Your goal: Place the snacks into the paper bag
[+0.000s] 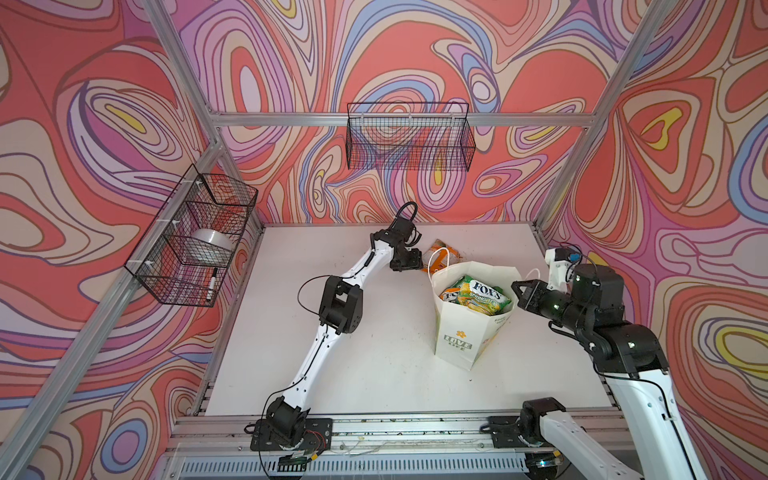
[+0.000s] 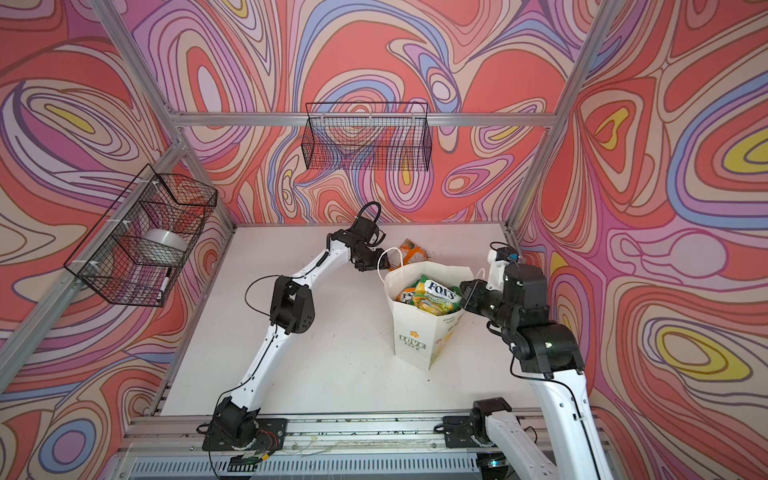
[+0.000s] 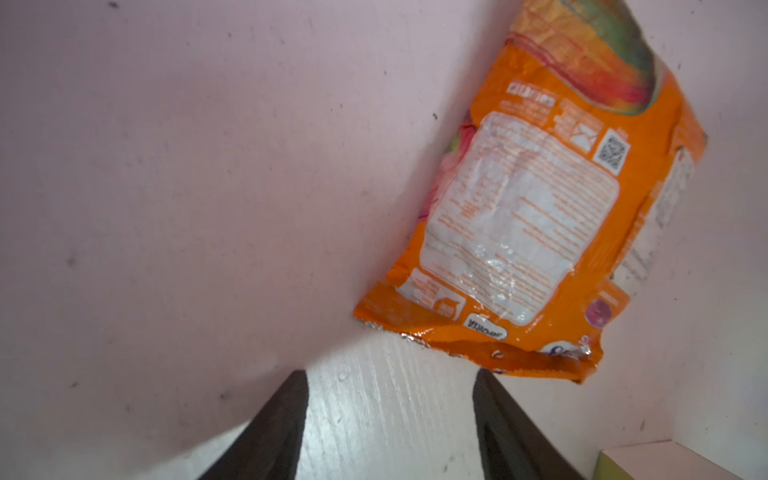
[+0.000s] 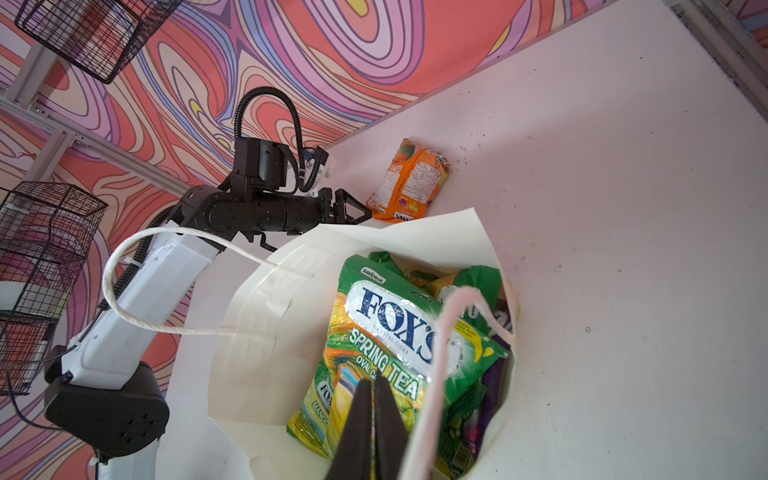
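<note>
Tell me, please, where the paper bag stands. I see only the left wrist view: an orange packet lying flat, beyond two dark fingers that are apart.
Observer: The paper bag stands upright. In a top view the orange packet lies close behind it, on the far side from the camera.
Operator: Does the other arm touch the bag?
Observer: The right gripper is shut, right at the bag's rim and over the packets inside. Whether it pinches the paper I cannot tell.
</note>
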Motion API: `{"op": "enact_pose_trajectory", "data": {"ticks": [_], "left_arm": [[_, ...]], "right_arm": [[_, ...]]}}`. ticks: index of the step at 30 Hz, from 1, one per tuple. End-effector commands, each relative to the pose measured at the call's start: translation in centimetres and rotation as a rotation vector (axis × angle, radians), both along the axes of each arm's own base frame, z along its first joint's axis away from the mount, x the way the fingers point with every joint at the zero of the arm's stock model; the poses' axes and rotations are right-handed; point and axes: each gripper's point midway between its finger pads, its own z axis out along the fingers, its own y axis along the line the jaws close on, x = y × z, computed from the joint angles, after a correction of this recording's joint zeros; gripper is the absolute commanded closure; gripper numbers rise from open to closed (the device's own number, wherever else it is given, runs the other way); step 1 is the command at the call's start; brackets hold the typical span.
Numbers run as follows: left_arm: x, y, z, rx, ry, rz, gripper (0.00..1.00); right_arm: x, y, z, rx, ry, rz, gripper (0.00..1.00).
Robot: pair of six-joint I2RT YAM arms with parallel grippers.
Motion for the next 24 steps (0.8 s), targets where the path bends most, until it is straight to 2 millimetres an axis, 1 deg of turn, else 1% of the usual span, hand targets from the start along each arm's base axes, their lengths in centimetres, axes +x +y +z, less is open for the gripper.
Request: {"op": "enact_pose_trajectory", "data": {"ticks": [1, 3, 5, 6, 8, 9, 10, 13, 16, 18, 19, 21, 22, 24], "left_arm": [[-1.0, -1.5, 0.0, -0.078, 0.051, -0.003, 0.37], [-1.2, -2.6, 2.4, -0.174, 0.028, -0.031, 0.32], [-1.2, -3.0, 6.3, -0.271, -0.006, -0.041, 0.25], [-1.4, -2.7, 9.3, -0.311, -0.039, -0.043, 0.21], [-2.1, -1.5, 14.8, -0.339, -0.139, -0.045, 0.09], [-2.8, -0.5, 17.5, -0.337, -0.199, -0.037, 0.03], [-3.6, 0.4, 20.2, -0.339, -0.252, -0.029, 0.0], [-6.6, 3.0, 25.9, -0.34, -0.359, -0.004, 0.0], [-9.7, 5.6, 30.4, -0.342, -0.456, 0.022, 0.0], [-11.9, 6.3, 32.2, -0.348, -0.498, 0.003, 0.0], [-13.4, 6.0, 33.0, -0.355, -0.519, -0.038, 0.0], [-16.4, 4.8, 33.7, -0.335, -0.545, -0.135, 0.0], [-17.9, 3.8, 33.7, -0.305, -0.552, -0.191, 0.0], [-19.8, 2.8, 32.9, -0.221, -0.544, -0.244, 0.0]], "right_arm": [[0.3, 0.3, 2.0, 0.009, -0.081, 0.017, 1.0], [0.7, 0.9, 1.9, 0.019, -0.083, 0.046, 1.0], [1.1, 1.3, 1.7, 0.029, -0.079, 0.065, 1.0], [1.2, 1.3, 1.7, 0.029, -0.077, 0.066, 1.0], [1.3, 1.2, 1.9, 0.027, -0.097, 0.059, 1.0], [1.2, 1.1, 2.1, 0.027, -0.11, 0.056, 1.0], [1.3, 1.0, 2.1, 0.025, -0.114, 0.053, 1.0], [1.5, 1.1, 1.9, 0.027, -0.118, 0.054, 1.0], [1.7, 1.3, 1.7, 0.033, -0.124, 0.061, 1.0], [1.8, 1.4, 1.7, 0.038, -0.127, 0.067, 1.0], [1.8, 1.5, 1.7, 0.04, -0.129, 0.071, 1.0], [1.9, 1.5, 1.7, 0.038, -0.128, 0.075, 1.0], [1.9, 1.6, 1.9, 0.035, -0.131, 0.079, 1.0], [1.9, 1.6, 2.0, 0.03, -0.134, 0.083, 1.0]]}}
